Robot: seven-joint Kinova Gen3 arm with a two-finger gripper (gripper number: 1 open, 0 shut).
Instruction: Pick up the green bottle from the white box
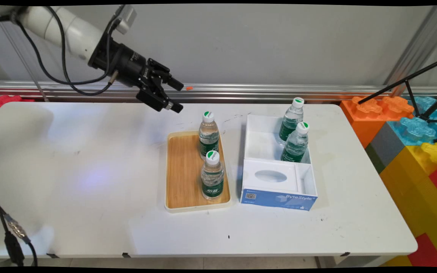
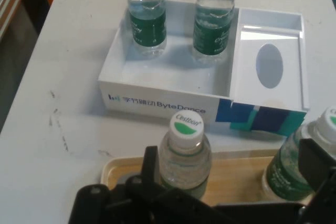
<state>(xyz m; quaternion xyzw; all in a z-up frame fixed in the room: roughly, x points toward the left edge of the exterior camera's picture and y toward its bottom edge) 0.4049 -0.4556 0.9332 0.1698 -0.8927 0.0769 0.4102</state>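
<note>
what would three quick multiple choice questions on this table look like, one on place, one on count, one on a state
1. Where do the two bottles nearest the arm stand?
A. on the wooden tray
B. on the bare table
C. on the toy blocks

2. How many bottles are there in all?
A. two
B. three
C. four

3. What is the tool doing?
A. gripping a bottle
B. hanging open in the air, holding nothing
C. resting in the box

Answers:
1. A: the far tray bottle and the near tray bottle both stand on the wooden tray.
2. C: two more, the back box bottle and the front box bottle, stand in the white box.
3. B: the tool hangs above the table, fingers apart.
</note>
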